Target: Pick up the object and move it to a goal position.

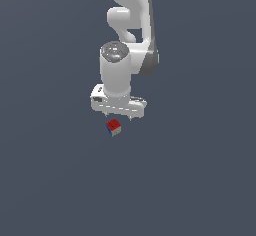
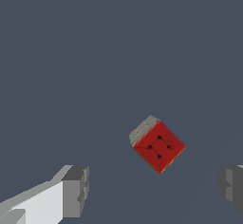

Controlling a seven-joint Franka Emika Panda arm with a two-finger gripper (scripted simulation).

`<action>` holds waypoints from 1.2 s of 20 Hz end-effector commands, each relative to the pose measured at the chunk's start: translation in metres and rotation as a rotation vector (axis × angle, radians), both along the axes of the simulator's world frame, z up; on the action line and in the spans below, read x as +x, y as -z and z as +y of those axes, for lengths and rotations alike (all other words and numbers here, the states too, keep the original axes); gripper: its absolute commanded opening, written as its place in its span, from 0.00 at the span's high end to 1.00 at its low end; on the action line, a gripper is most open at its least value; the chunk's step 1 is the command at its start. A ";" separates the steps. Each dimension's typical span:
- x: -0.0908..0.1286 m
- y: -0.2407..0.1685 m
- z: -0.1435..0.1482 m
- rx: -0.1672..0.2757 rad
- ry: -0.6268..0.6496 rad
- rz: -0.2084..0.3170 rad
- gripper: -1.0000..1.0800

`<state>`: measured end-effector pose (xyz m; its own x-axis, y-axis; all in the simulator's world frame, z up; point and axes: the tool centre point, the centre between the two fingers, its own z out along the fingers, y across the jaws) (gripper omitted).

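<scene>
The object is a tiny cube (image 1: 114, 127) with a red top face bearing a dark mark, a blue side and a pale grey side. It lies on the flat grey floor just in front of and below my gripper (image 1: 119, 117). In the wrist view the cube (image 2: 158, 145) shows its red marked face and a grey side. It lies ahead of the line between my fingertips (image 2: 76, 190), nearer the other finger and turned about 45 degrees. My gripper (image 2: 154, 187) is open and empty, with its jaws wide apart, above the cube and not touching it.
The white arm (image 1: 127, 30) rises behind the gripper toward the top of the exterior view. A plain dark grey floor (image 1: 200, 180) surrounds the cube on all sides.
</scene>
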<state>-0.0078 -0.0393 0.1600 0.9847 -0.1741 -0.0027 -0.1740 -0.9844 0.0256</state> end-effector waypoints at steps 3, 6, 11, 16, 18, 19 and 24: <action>-0.003 0.012 -0.004 0.007 0.121 -0.002 0.04; -0.005 0.022 -0.007 0.012 0.217 -0.004 0.04; -0.009 0.038 -0.013 0.018 0.379 -0.007 0.04; -0.014 0.053 -0.020 0.021 0.540 -0.010 0.04; -0.015 0.058 -0.022 0.021 0.596 -0.011 0.04; -0.016 0.060 -0.024 0.021 0.622 -0.012 0.04; -0.020 0.069 -0.029 0.021 0.727 -0.014 0.04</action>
<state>-0.0264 -0.0664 0.0931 0.6443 -0.7648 -0.0021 -0.7648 -0.6443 0.0012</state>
